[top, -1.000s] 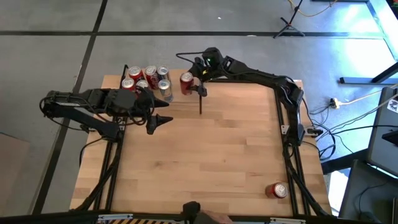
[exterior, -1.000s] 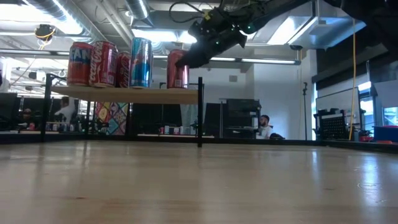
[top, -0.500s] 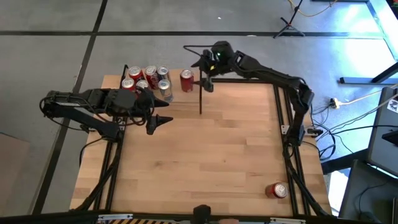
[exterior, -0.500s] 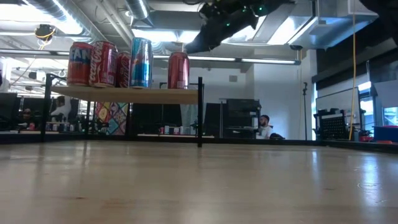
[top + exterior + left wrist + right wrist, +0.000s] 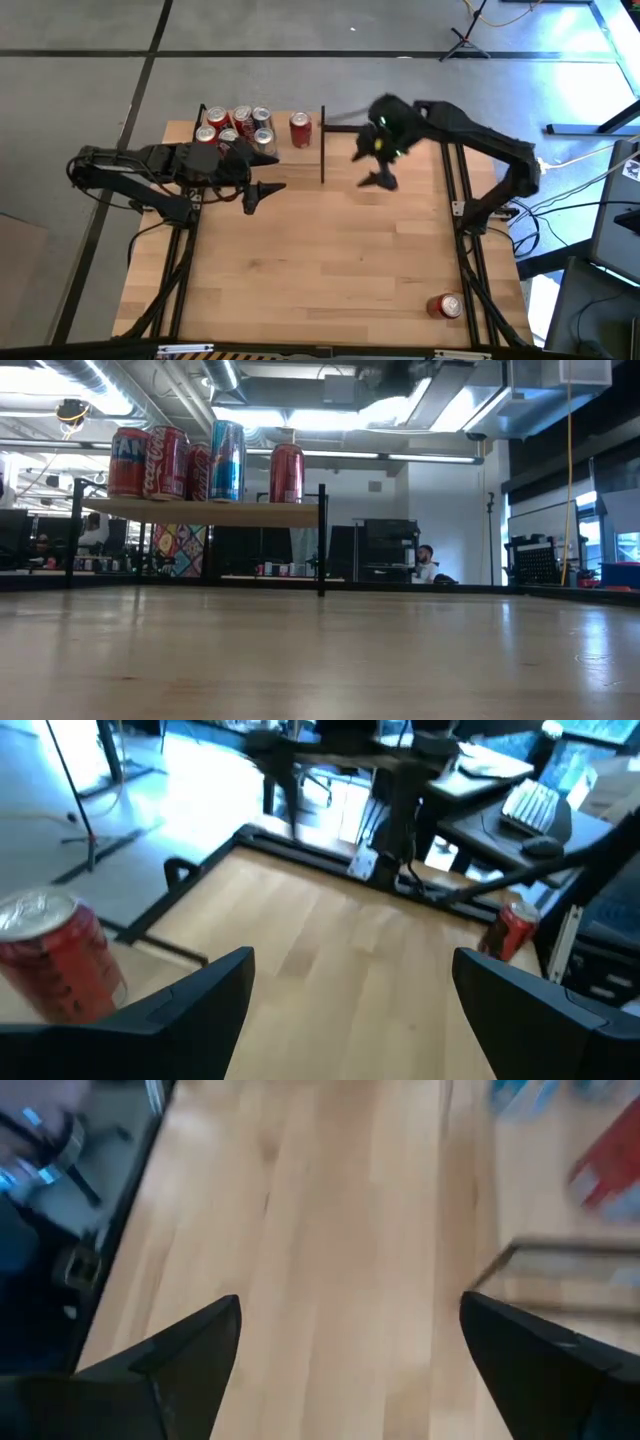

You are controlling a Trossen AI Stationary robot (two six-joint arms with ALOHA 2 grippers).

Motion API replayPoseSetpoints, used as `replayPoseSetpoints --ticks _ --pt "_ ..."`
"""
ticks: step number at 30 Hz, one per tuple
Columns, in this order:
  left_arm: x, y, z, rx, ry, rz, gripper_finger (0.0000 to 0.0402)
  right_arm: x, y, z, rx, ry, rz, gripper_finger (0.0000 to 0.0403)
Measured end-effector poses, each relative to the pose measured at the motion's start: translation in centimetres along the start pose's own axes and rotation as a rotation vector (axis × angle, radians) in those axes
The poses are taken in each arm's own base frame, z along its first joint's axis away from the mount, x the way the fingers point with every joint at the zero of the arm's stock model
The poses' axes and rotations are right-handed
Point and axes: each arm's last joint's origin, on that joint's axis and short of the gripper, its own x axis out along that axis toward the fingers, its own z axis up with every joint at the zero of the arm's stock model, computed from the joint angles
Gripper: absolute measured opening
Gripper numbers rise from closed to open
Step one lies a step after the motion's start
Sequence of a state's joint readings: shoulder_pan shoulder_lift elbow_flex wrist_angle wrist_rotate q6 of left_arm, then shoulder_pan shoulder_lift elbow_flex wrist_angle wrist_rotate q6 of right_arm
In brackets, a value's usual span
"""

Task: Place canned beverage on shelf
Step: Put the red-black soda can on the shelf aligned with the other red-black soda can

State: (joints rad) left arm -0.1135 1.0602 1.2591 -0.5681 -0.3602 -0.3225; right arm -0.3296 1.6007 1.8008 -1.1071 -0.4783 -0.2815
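The shelf point(image 5: 298, 160), a small light-wood board on thin black posts, stands at the table's far left and shows side-on in the low view point(image 5: 200, 512). Several cans stand on it. A red can point(image 5: 300, 130) stands upright on its base at the shelf's right end, also seen in the low view point(image 5: 286, 473). My right gripper point(image 5: 371, 168) is open and empty, above the table to the right of the shelf point(image 5: 350, 1305). My left gripper point(image 5: 265, 196) is open and empty at the shelf's near side point(image 5: 352, 965). Another red can point(image 5: 445, 305) stands upright on the table near the near right corner.
The other cans point(image 5: 236, 126) crowd the shelf's left and middle part. The shelf's black post point(image 5: 322, 145) stands between the red can and my right gripper. Black frame rails point(image 5: 462, 210) run along the table's right side. Bare tabletop point(image 5: 330, 260) spreads across the middle.
My right gripper has drawn away from the red can on the shelf's right end, gone up, then toward the table's right and near edges. The can stays upright on the shelf where it was.
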Motion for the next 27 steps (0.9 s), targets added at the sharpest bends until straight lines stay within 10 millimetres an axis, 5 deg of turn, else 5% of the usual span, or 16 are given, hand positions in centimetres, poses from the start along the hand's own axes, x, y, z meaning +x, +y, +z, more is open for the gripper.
replayPoseSetpoints --ticks 7,17,27 --pt "2.4 -0.8 -0.7 -0.016 0.047 0.011 0.0337 -0.7 6.6 -2.4 -0.004 0.127 -0.052 0.0363" --pt "6.7 -4.7 -1.7 -0.131 0.015 -0.095 0.0337 -2.8 12.5 -10.1 0.162 0.167 -0.035 0.0363" --pt "9.7 -9.5 -5.2 -0.272 0.099 -0.164 0.0337 -5.4 17.2 -12.0 0.27 0.151 0.19 0.0363"
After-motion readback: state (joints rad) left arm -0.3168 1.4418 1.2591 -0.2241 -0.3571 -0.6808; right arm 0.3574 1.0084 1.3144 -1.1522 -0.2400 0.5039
